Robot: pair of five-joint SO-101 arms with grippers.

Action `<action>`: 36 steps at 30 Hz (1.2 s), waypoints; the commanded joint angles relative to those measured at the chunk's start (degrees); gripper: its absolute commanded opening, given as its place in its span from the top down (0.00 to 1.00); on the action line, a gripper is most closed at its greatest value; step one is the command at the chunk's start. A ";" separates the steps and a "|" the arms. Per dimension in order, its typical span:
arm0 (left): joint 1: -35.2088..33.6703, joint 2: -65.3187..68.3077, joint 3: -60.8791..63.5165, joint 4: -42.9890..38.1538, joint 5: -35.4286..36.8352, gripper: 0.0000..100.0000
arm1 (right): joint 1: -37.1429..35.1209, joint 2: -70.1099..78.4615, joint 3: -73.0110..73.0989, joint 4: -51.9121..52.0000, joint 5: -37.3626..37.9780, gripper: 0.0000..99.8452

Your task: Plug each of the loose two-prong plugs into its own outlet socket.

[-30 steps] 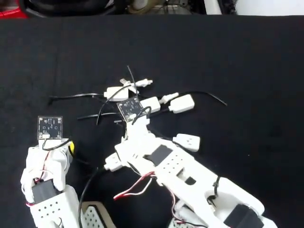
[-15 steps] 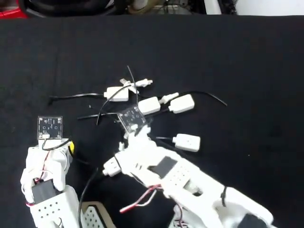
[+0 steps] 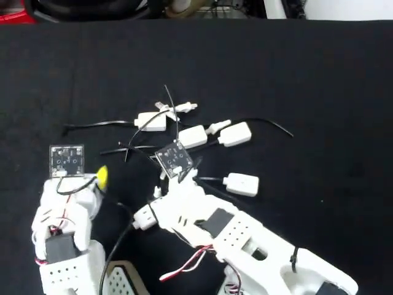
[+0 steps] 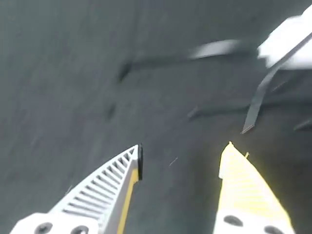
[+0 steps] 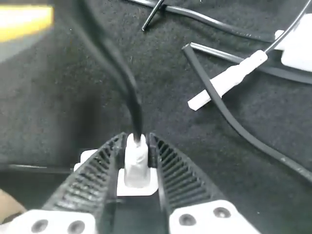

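My right gripper [image 5: 135, 139] is shut on a small white two-prong plug [image 5: 135, 165], whose black cable [image 5: 122, 73] runs away from the fingertips over the black cloth. In the high view this arm's wrist [image 3: 164, 211] sits just short of the cluster of white outlet blocks [image 3: 193, 136], [image 3: 151, 120], [image 3: 235, 133]. Another white block [image 3: 241, 183] lies to its right. A loose white plug [image 5: 229, 78] lies ahead on the cloth. My left gripper [image 4: 184, 151] is open over bare cloth, with nothing between its fingers. Its yellow fingertip [image 3: 101, 177] shows at the lower right of its wrist view.
Thin black cables [image 3: 98, 125] cross and trail left and right from the cluster. The black table [image 3: 295, 74] is bare cloth at the back and far right. The two arms stand close together near the front edge.
The right arm has barely moved. The left arm has swung its gripper to the right and a little forward.
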 commanded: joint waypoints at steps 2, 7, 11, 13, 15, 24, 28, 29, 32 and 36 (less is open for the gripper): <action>17.98 -0.44 -4.26 -3.43 1.67 0.73 | -2.11 -0.04 2.59 0.26 0.79 0.99; 27.12 -0.35 -2.95 -0.97 -0.70 0.73 | -2.02 -0.04 2.59 0.26 3.08 0.99; 30.90 -0.35 -3.82 5.01 -3.78 0.73 | -2.02 -0.04 2.51 0.26 3.08 0.99; 33.01 -0.35 -4.70 7.47 -3.87 0.73 | -1.85 -0.04 2.51 0.26 3.08 0.99; 34.95 -0.35 -6.46 9.76 -3.87 0.73 | -1.85 -0.04 2.51 0.26 3.08 0.99; 40.04 -0.35 -9.27 15.30 -6.07 0.73 | -1.85 -0.04 2.51 0.35 3.08 0.99; 37.14 -0.35 -5.49 15.30 -9.58 0.73 | -1.85 -0.04 2.51 1.93 3.08 0.99; 35.30 -0.35 -4.97 15.38 -9.93 0.73 | -1.85 -0.04 2.51 1.93 3.16 0.99; 29.32 -0.44 -4.97 18.37 -12.04 0.73 | -2.02 -0.04 2.51 2.20 3.16 0.99; 22.11 -0.44 -4.53 19.08 -15.91 0.73 | -2.11 -0.04 2.42 3.87 3.69 0.99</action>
